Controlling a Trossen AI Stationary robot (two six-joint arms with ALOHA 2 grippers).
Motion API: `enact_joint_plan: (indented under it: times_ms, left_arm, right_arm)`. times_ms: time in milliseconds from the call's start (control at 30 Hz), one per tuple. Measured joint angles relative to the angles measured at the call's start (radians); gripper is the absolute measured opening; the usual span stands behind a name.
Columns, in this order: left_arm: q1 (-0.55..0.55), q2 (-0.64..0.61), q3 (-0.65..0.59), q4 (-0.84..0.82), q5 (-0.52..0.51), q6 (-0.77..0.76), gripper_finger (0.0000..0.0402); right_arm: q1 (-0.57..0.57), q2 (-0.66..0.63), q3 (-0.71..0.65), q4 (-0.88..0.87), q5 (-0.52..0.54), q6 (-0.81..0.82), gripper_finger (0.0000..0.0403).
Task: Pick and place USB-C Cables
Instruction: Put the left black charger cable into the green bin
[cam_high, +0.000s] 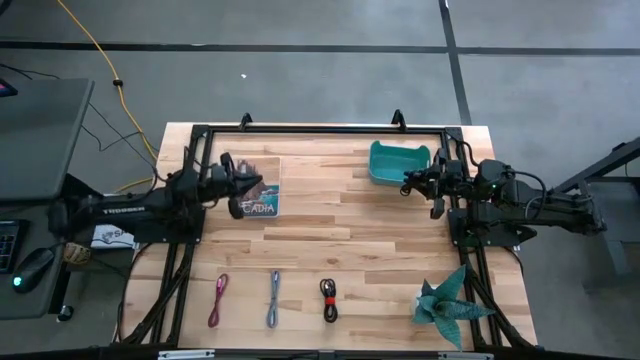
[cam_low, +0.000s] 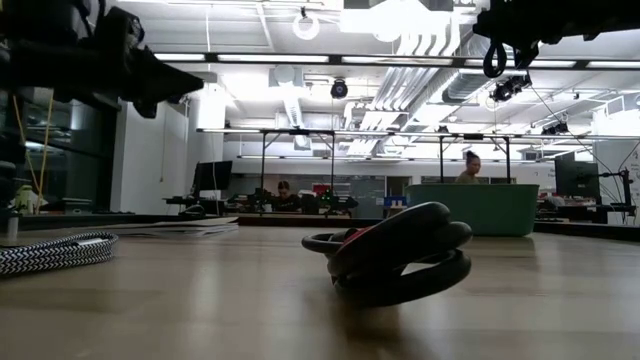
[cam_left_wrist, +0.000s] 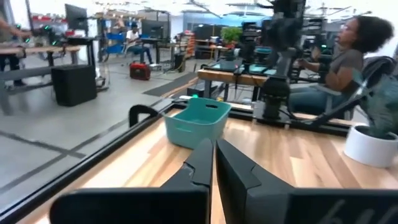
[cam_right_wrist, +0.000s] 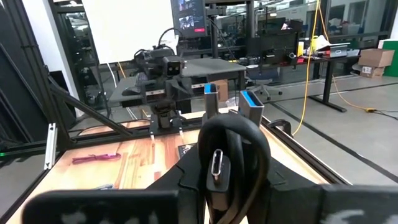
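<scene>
Three USB-C cables are lying in a row on the near part of the wooden table (cam_high: 340, 225), well apart from both sets of fingers: from the left, a magenta-pink cable (cam_high: 218, 300), a light blue-grey cable (cam_high: 274, 298) and a coiled red-and-black cable (cam_high: 329, 299), the last filling the foreground of the low view (cam_low: 395, 255). A fourth, black cable (cam_right_wrist: 231, 163) is being held in a loop by the right gripper (cam_high: 410, 183). The left gripper (cam_high: 250, 186) is hovering over a printed card (cam_high: 260, 200) near the table's far left; its two fingers (cam_left_wrist: 202, 168) are pressed almost together, with only a thin slit between them, and are holding nothing. One teal bin (cam_high: 398, 162) is standing just beyond the right gripper's fingertips, toward the table's far edge, and is appearing straight ahead of the left fingers in the left wrist view (cam_left_wrist: 196, 121). The right fingers are clenched on the black cable, whose metal plug is showing between them. One leafy plant (cam_high: 445, 300) in a white pot is sitting at the near right corner.
</scene>
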Motion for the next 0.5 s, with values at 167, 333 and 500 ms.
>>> enact_joint_plan:
  times_ms: [167,333,500]
  left_arm:
    - [-0.135,-0.028,-0.002,-0.005,-0.092,0.053,0.0000]
    - [-0.143,-0.094,-0.002,-0.086,-0.082,0.052,0.0000]
    - [-0.143,-0.200,-0.002,-0.149,-0.084,0.045,0.0000]
  right_arm:
    - [0.000,0.000,0.000,-0.006,0.001,0.008,0.0055]
    - [0.000,0.000,0.000,-0.014,0.001,0.007,0.0055]
    - [0.000,0.000,0.000,-0.024,0.001,0.007,0.0055]
